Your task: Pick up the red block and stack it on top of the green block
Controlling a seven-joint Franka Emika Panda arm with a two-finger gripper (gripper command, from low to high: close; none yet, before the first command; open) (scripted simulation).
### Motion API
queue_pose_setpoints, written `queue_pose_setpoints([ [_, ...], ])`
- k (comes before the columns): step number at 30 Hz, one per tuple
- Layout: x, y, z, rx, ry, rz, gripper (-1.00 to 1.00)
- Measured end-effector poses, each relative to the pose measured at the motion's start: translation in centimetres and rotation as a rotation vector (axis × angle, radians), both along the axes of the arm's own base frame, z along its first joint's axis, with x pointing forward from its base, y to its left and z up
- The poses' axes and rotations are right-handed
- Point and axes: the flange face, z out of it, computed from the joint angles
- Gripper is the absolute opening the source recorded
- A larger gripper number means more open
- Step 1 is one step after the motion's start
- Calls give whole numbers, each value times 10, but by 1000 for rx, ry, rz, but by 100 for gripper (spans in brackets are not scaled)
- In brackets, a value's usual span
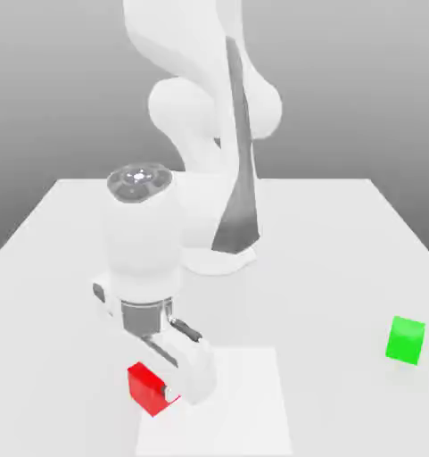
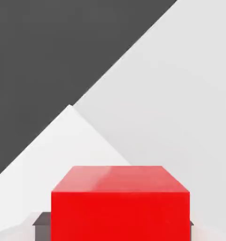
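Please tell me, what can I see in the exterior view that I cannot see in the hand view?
Exterior view alone: the green block, standing by itself on the table toward that view's right, far from the arm; also the arm's body and base, and the gripper from outside, down at table level.

Hand view alone: the red block from very close, with dark fingertips against two opposite sides, shut on it.

Both: the red block, the white table surface, and the paler square patch under the block.
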Motion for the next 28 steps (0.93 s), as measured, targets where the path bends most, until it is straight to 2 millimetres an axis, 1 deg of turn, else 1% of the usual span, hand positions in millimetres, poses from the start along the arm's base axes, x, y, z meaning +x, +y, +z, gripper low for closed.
queue_pose_setpoints([
  [2, 4, 45, 8, 5, -3, 143, -100],
  [4, 3, 100, 14, 10, -4, 312, -100],
  [7, -13, 186, 22, 14, -6, 585, -100],
  [9, -32, 238, 27, 14, -7, 761, -100],
  [11, -57, 285, 31, 13, -6, 931, -100],
  [14, -103, 348, 36, 7, -4, 1184, -100],
  [16, -138, 383, 38, 1, -1, 1345, -100],
  [17, -149, 394, 36, -1, -2, 1390, -100],
  [19, -137, 385, 26, -3, -5, 1366, -100],
  [20, -136, 385, 20, -3, -5, 1364, -100],
  [25, -138, 385, -19, -3, -3, 1368, -100],
  [26, -139, 384, -24, -3, -1, 1369, 100],
  [28, -139, 384, -24, -3, -2, 1369, 100],
])
